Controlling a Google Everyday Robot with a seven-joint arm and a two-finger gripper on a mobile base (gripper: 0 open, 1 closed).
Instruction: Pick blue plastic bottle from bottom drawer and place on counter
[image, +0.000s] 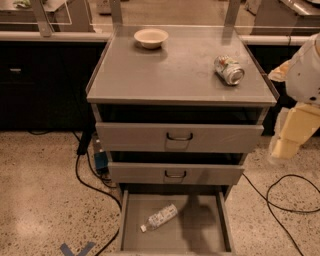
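The blue plastic bottle (159, 217), clear with a white cap, lies on its side at the left-middle of the open bottom drawer (202, 235), cap pointing to the front left. The counter (175, 70) is the grey top of the cabinet. My gripper (286, 145), cream-coloured, hangs pointing down at the right edge of the view. It is beside the cabinet's right side well above the height of the counter, far from the bottle and holding nothing.
A crushed silver can (229, 69) lies on the counter's right side, and a pale bowl (151, 37) stands at the back. The two upper drawers (179, 136) are pulled out slightly. Black cables (285, 200) run over the speckled floor on both sides.
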